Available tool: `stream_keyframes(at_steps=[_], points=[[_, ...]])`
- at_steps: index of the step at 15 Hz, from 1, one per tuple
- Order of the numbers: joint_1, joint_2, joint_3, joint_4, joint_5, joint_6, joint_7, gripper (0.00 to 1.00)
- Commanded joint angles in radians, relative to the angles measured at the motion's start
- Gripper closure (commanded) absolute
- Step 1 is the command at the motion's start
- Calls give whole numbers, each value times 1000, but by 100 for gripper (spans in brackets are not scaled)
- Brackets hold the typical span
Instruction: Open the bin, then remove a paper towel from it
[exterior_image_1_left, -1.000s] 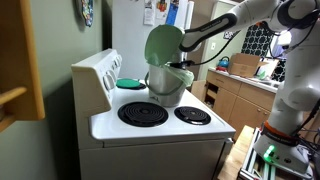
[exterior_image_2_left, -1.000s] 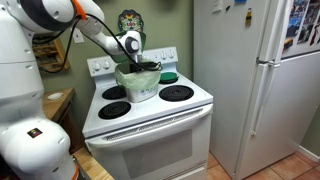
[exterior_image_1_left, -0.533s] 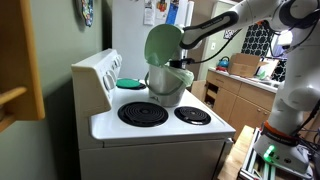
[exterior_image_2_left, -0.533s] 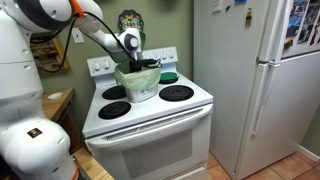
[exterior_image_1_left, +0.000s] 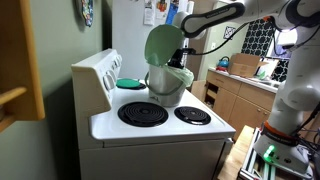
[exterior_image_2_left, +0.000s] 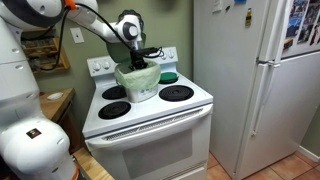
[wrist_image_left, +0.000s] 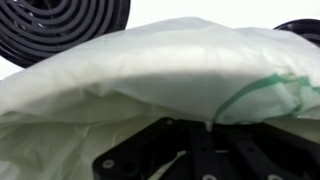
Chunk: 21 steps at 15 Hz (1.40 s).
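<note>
Wrist view: we are looking at a pale, crinkled sheet (wrist_image_left: 150, 70) that is filling most of the picture, with a thin green line (wrist_image_left: 255, 90) curving across its right part and a black coil burner (wrist_image_left: 70, 25) showing behind it at the upper left. In both exterior views the bin (exterior_image_1_left: 165, 88) (exterior_image_2_left: 138, 85) is sitting on the stove's surface (exterior_image_1_left: 160, 128) (exterior_image_2_left: 150, 110), near the back and between the burners, and its round green lid (exterior_image_1_left: 160, 45) is standing upright and open. The hand (exterior_image_1_left: 180, 58) (exterior_image_2_left: 137, 55) is hanging with its fingers in the bin's open mouth, beside the raised lid. Its fingers are shut, and may be pinching the pale sheet. A flat teal disc (exterior_image_1_left: 130, 83) is lying on the back burner beside the bin.
</note>
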<state>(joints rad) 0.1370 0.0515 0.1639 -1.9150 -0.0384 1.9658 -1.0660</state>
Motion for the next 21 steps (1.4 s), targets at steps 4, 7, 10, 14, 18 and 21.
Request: stream_keyframes(at_steps=[4, 7, 10, 14, 18, 21], points=[[-6, -108, -23, 31, 40, 89, -20, 98], [-2, -124, -33, 46, 61, 115, -28, 98], [0, -136, -40, 42, 79, 136, -33, 98], [2, -133, -42, 36, 94, 136, -49, 71], [1, -130, -44, 38, 121, 127, -62, 100], [0, -128, -45, 37, 117, 126, -58, 74]])
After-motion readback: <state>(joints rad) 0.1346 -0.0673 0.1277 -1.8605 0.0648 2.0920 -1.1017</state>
